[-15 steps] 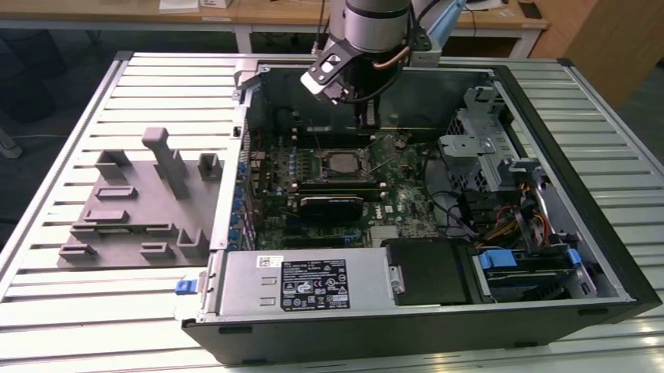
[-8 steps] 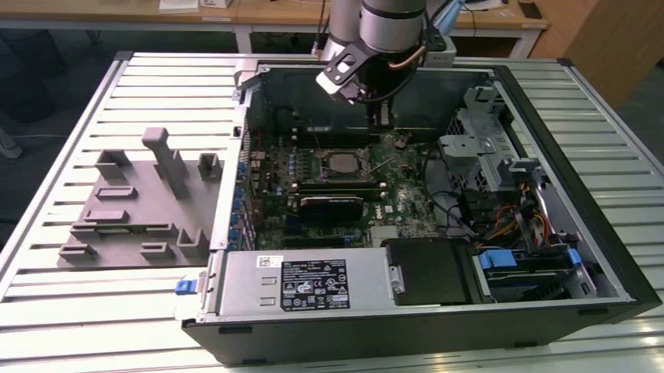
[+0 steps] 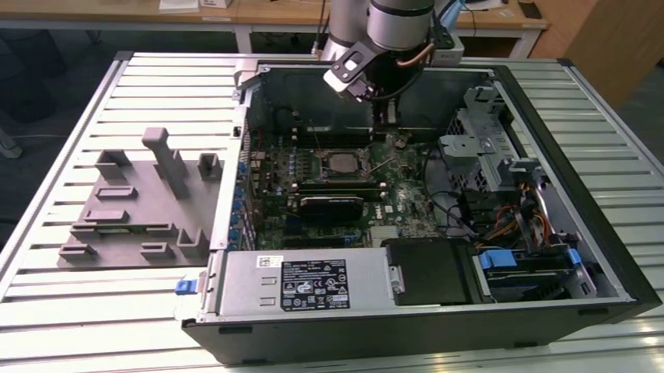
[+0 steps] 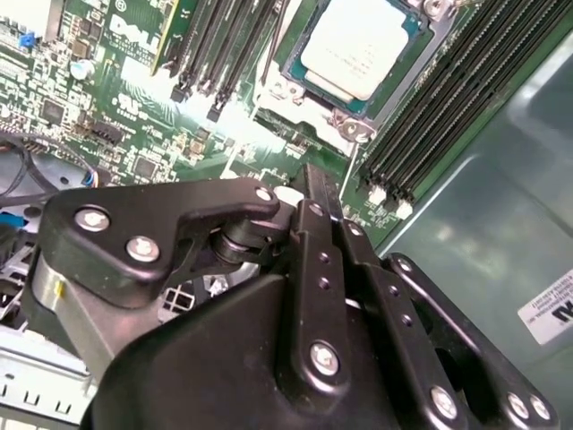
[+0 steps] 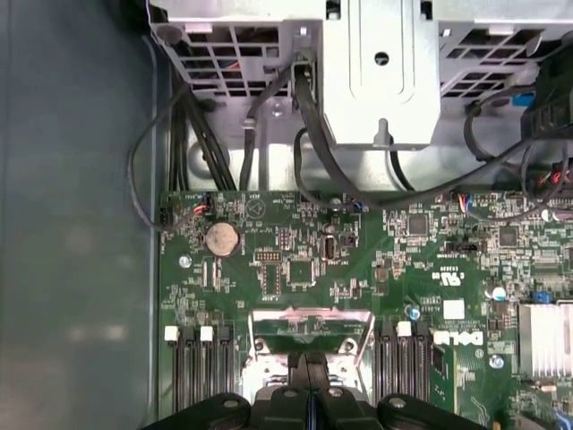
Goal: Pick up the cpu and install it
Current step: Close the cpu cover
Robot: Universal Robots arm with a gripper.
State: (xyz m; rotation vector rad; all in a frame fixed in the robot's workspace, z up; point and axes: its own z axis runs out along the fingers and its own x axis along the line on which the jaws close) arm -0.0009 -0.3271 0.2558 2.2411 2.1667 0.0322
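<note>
Gripper [image 4: 320,184]: fingers pressed together, nothing gripped; poised over the motherboard [image 4: 116,90], just beside the socket frame [image 4: 300,100].
Cpu [image 4: 363,47]: laid in the socket, seemingly flat.
Care: level seating should be confirmed; sideways nudges should be avoided.

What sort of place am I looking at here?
Probably a robotics lab or test workshop: a robot arm reaches into an open computer case on a slatted metal table, with wooden desks behind.
</note>
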